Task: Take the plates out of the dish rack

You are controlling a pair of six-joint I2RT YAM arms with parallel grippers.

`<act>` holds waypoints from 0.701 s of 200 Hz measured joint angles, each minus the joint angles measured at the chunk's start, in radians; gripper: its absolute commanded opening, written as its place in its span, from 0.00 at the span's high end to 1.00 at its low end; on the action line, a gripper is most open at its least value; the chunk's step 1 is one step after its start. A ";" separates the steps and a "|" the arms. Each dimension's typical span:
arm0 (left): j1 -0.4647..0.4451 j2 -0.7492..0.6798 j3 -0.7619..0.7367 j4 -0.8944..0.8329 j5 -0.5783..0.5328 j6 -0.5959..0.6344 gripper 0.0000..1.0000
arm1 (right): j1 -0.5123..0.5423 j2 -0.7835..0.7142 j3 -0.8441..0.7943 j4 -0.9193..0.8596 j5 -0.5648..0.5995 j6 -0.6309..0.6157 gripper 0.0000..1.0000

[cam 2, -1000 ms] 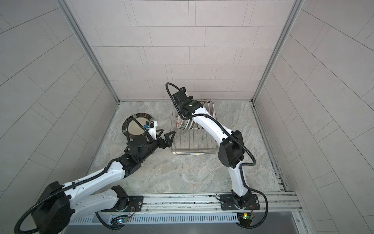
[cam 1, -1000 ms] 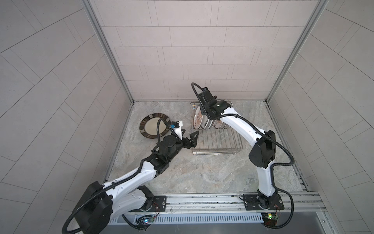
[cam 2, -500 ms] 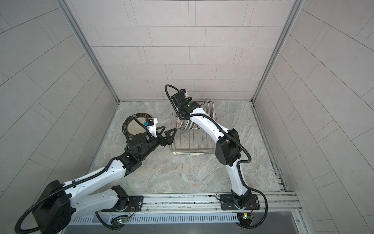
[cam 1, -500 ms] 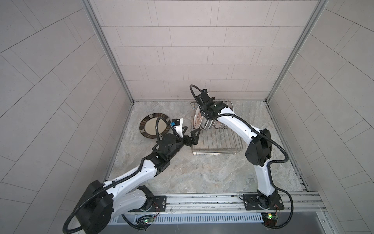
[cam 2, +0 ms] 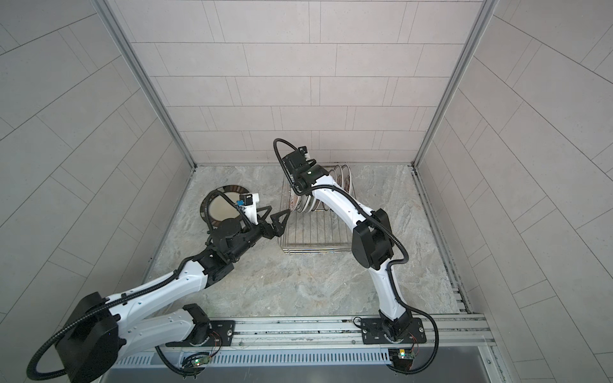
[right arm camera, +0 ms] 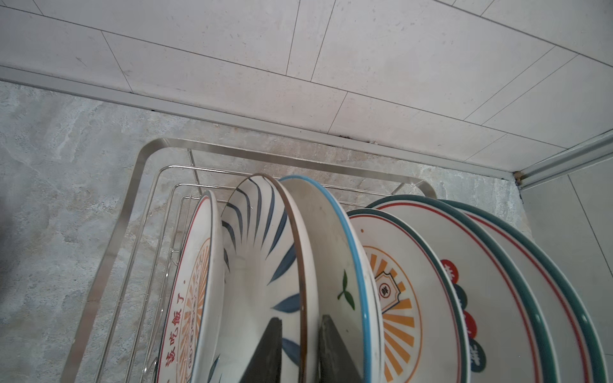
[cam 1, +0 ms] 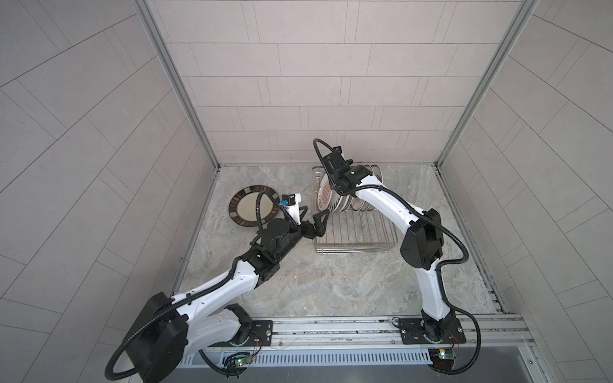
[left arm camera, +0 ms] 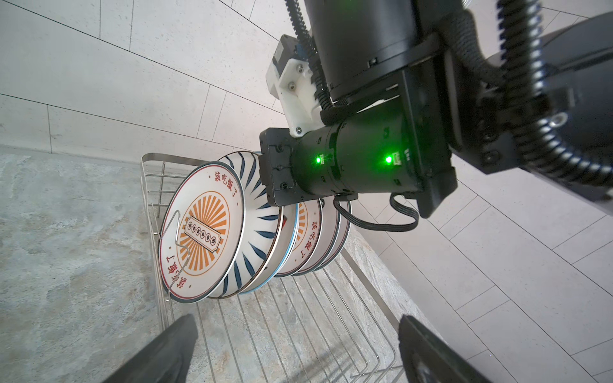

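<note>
The silver wire dish rack (cam 1: 355, 246) (cam 2: 315, 247) (right arm camera: 132, 199) stands at the back of the table with several plates (cam 1: 326, 197) upright in its far end. My right gripper (right arm camera: 300, 318) reaches down over them. Its fingers straddle the brown rim of the white plate with blue strokes (right arm camera: 258, 265) (left arm camera: 255, 245), close on both sides, and contact is not clear. An orange-sunburst plate (left arm camera: 202, 232) (right arm camera: 199, 282) is the end one. My left gripper (cam 1: 313, 215) (cam 2: 274, 215) (left arm camera: 298, 326) is open and empty at the rack's left side. A brown-rimmed beige plate (cam 1: 253, 207) (cam 2: 223, 207) lies flat on the table.
Behind the blue-stroke plate stand a blue-rimmed plate (right arm camera: 331, 265) and green-rimmed ones (right arm camera: 464, 265). The rack's near half holds bare wires (left arm camera: 331, 315). The back wall is close behind the rack. A metal rail (cam 1: 331, 326) with both arm bases runs along the front edge.
The right gripper's jaws have narrowed around the blue-stroke plate's rim. The left gripper has edged away from the front, along the rack's left side, still open.
</note>
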 measured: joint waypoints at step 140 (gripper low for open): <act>0.000 -0.039 0.001 -0.002 0.014 0.020 0.00 | -0.024 0.011 -0.012 0.045 -0.060 0.083 0.73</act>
